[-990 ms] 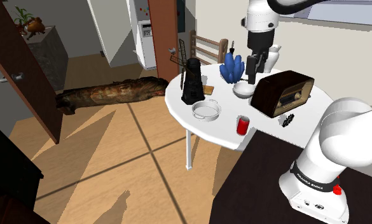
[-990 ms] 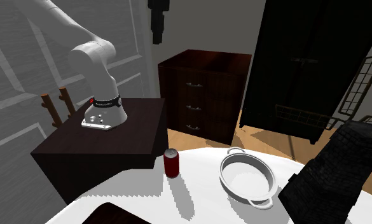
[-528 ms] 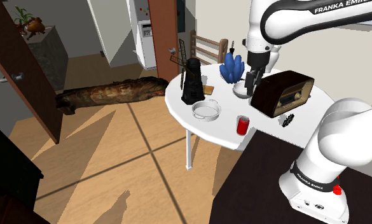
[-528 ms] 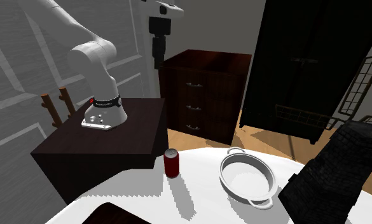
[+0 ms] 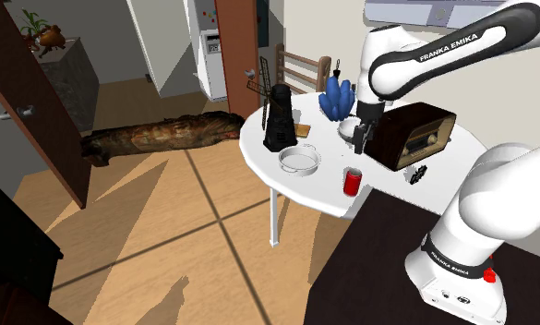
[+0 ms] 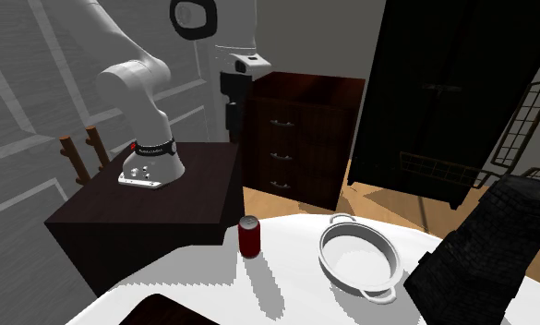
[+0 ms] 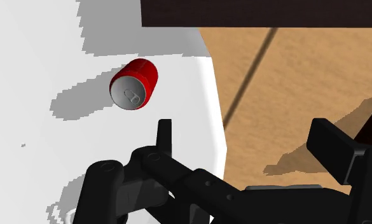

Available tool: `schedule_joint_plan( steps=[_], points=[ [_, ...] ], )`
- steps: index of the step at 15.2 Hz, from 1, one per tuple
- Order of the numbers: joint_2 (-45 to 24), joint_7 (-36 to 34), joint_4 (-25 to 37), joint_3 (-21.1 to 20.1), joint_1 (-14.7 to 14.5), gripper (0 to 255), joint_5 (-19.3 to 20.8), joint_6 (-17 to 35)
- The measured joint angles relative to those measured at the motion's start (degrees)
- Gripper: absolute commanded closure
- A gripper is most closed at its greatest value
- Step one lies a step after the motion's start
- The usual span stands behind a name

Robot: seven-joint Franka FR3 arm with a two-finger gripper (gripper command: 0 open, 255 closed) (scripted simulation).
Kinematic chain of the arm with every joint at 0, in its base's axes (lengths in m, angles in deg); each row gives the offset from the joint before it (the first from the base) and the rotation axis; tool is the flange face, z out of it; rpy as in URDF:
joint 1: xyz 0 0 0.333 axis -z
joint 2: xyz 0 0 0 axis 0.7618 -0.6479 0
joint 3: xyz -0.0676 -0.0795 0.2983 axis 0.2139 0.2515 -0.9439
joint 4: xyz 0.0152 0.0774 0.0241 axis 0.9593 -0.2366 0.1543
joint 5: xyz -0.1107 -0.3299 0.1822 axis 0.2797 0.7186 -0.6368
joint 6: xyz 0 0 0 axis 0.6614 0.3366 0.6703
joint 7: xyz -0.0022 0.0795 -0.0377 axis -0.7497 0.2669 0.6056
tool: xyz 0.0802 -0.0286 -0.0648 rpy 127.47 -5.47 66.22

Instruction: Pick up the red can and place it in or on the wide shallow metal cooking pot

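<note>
A: Item one, the can?
B: Red can [image 5: 352, 181] [image 6: 249, 236] [image 7: 135, 84], entered as upright on the white table [image 5: 306, 187], near its edge, apart from the pot [image 5: 299, 160] [image 6: 355, 258].
A: Gripper?
B: Gripper [image 5: 360, 143] [image 6: 231, 122] [image 7: 248, 143], logged above the table, fingers spread apart, nothing clasped; can untouched.

The windmill [image 6: 485, 251] is being cropped by the second exterior view's right edge, the radio [image 6: 171, 312] by its bottom.

Upright red can [image 6: 249, 237] beside pot [image 6: 355, 260]; claw [image 6: 231, 134] above, apart.
</note>
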Motion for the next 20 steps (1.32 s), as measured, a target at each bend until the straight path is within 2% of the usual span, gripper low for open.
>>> schedule_joint_plan(
  steps=[5, 9, 12, 14, 17, 20],
  points=[
    [-10.5, 4.0, -0.9, 5.7, 0.8, 0, 0.7, 12.5],
    [-20.5, 8.9, -0.1, 10.3, 0.1, 0, -2.0, 22.4],
    [-28.3, 15.2, 1.8, 13.3, -1.1, 0, -7.7, 28.5],
    [-35.5, 21.9, 3.8, 14.1, -1.9, 0, -15.4, 33.0],
    [-42.9, 30.9, 6.1, 11.7, 0.0, 0, -26.3, 37.1],
    [-46.6, 34.8, 7.3, 9.1, 2.0, 0, -31.3, 39.1]
  ],
)
